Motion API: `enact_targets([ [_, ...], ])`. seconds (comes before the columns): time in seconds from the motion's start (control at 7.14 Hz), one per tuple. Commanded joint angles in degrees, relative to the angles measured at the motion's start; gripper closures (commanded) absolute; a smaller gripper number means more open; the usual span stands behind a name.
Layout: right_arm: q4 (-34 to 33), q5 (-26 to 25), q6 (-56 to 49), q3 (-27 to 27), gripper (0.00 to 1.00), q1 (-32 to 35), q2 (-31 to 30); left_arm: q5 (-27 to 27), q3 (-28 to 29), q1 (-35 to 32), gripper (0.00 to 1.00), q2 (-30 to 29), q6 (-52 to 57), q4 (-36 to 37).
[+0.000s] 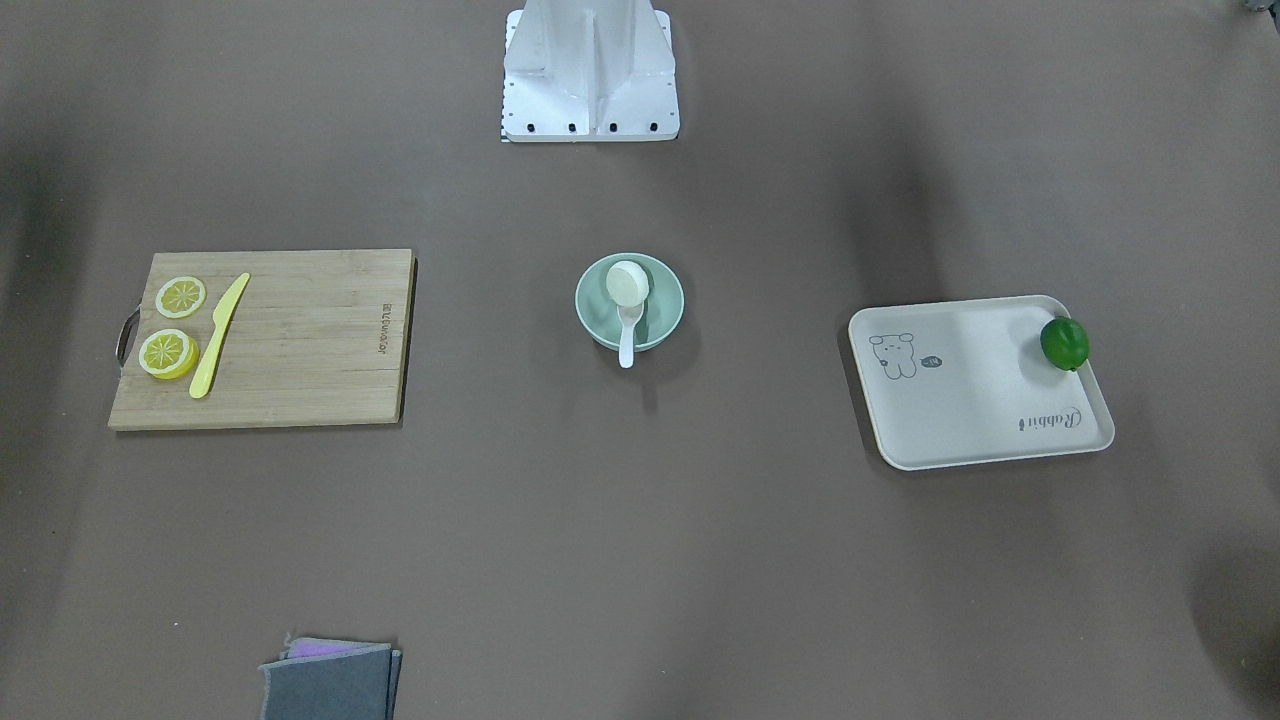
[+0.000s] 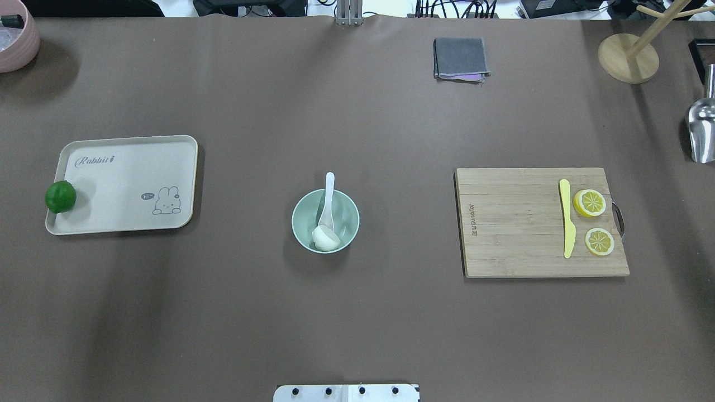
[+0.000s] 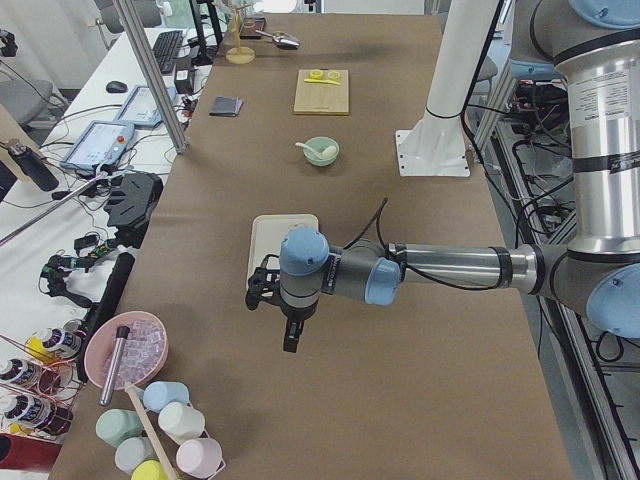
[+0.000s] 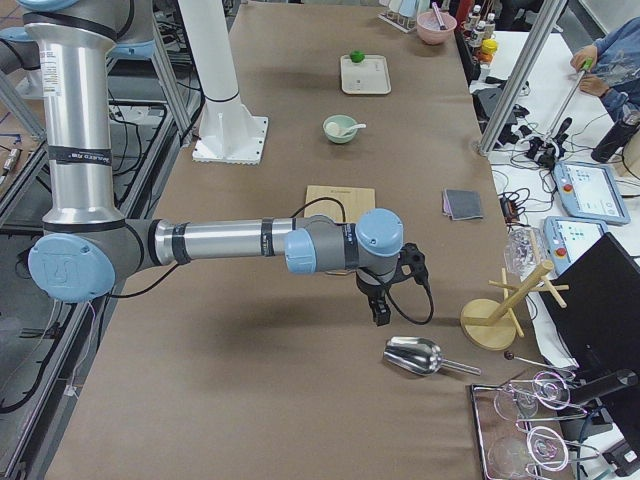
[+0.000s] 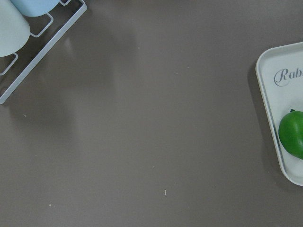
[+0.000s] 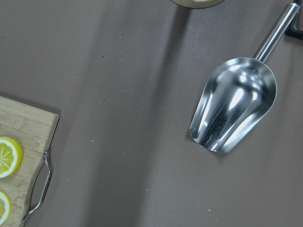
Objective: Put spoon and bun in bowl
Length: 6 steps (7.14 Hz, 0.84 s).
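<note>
I find the bowl (image 1: 672, 288) in the middle of the bench (image 1: 640, 560), and both things of the task lie inside it. The bun (image 1: 627, 284) rests against the wall on the robot's side. The spoon (image 1: 627, 335) has its scoop down in the bowl, touching the bun, and its handle leans out over the rim on the far side, I think because it is longer than the bowl is wide. From this I judge that the task is complete and nothing asks for correction. The left claw (image 3: 289, 338) hangs above the bench toward the robot's left end, near the tray (image 2: 123, 184) with the lime (image 2: 60, 196). The right claw (image 4: 380, 312) hangs toward the other end, near the metal scoop (image 6: 234, 106), past the cutting board (image 2: 514, 223). I suppose the arms are parked there so that the centre is open to the cameras. Only the side views show each claw, so I cannot tell how far either is open. I notice no object hanging from them.
</note>
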Motion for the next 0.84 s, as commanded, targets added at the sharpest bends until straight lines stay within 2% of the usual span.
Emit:
enact_targets([
  [0.0, 0.03, -0.01, 0.05, 0.27, 0.00, -0.03, 0.33, -0.12, 0.16, -0.06, 0.02, 1.07, 0.01, -0.26],
  [0.7, 0.12, 0.52, 0.49, 0.44, 0.00, -0.03, 1.12, 0.05, 0.16, 0.11, 0.02, 1.07, 0.01, -0.09],
])
